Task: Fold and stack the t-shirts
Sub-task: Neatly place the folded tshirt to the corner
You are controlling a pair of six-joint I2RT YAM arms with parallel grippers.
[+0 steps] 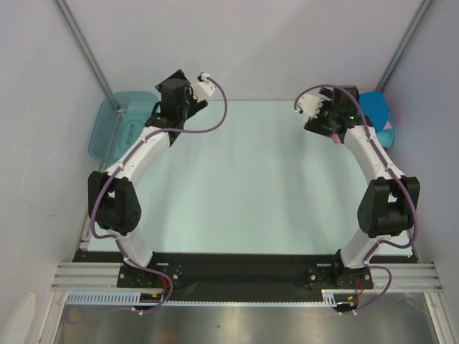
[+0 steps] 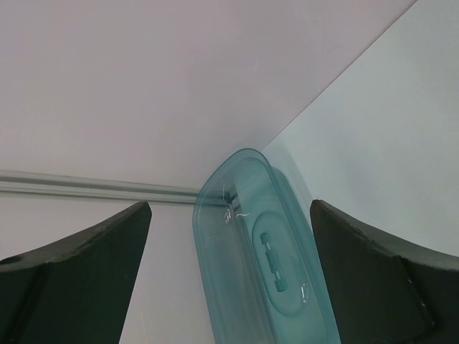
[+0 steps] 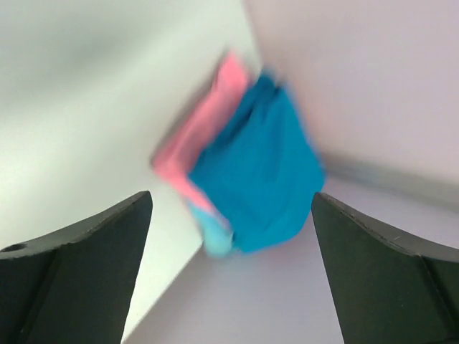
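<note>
The task is still under way; the folded deep blue cloth t-shirt (image 3: pixel 258 172) tops the pink t-shirt (image 3: pixel 208 122) and light turquoise t-shirt (image 3: pixel 215 238) at the pale table's (image 1: pixel 244 186) far right corner, while the left gripper (image 1: pixel 204 85) and right gripper (image 1: pixel 306 106) hang spread open, empty.

The left arm (image 1: pixel 142 154) and right arm (image 1: pixel 373 154) each combine white link shells with black joint housings and a black base block (image 1: pixel 136 276). A purple cable (image 1: pixel 225 104) loops along each arm. The fingers (image 2: pixel 79 276) are dark, matte, curved blades.

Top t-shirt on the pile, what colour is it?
The top t-shirt is deep blue. The right wrist view shows it best, though a little blurred.
</note>
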